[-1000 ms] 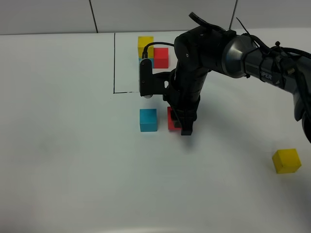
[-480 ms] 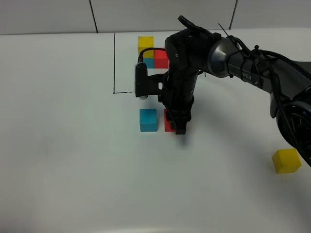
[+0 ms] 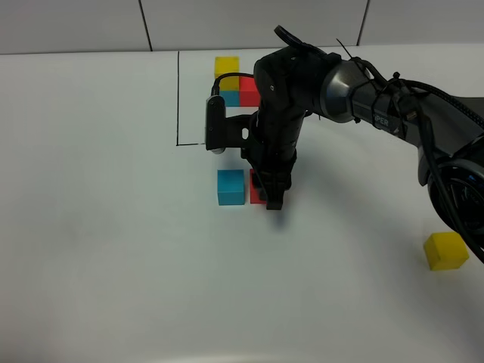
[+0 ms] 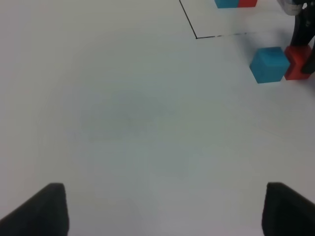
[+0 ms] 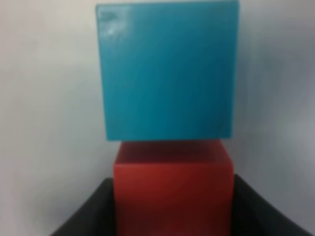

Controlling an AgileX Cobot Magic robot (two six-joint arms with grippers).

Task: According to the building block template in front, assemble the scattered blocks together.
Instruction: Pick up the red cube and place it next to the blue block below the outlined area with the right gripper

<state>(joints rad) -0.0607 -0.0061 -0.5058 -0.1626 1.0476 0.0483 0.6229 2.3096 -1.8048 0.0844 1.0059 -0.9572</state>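
Note:
The building block template [image 3: 240, 85] stands at the back, yellow on blue with red beside it, inside thin black lines [image 3: 178, 98]. The scattered cyan cube [image 3: 231, 187] and red cube [image 3: 256, 191] sit side by side on the table in front of it. My right gripper [image 3: 271, 195] is shut and pushing the red cube [image 5: 172, 187] toward the cyan cube [image 5: 167, 69]. The yellow cube [image 3: 445, 250] lies alone at the far right. My left gripper [image 4: 167, 216] is open and empty over bare table, with the cyan cube [image 4: 268, 64] and red cube [image 4: 297, 63] well ahead of it.
The white table [image 3: 113, 249] spreads wide to the left and front. The right arm [image 3: 355, 83] reaches across from the right edge and hides part of the template. A tiled wall [image 3: 76, 23] runs along the back.
My right gripper has slid the red cube to the left, narrowing the gap to the cyan cube. The yellow cube and the template have not moved.

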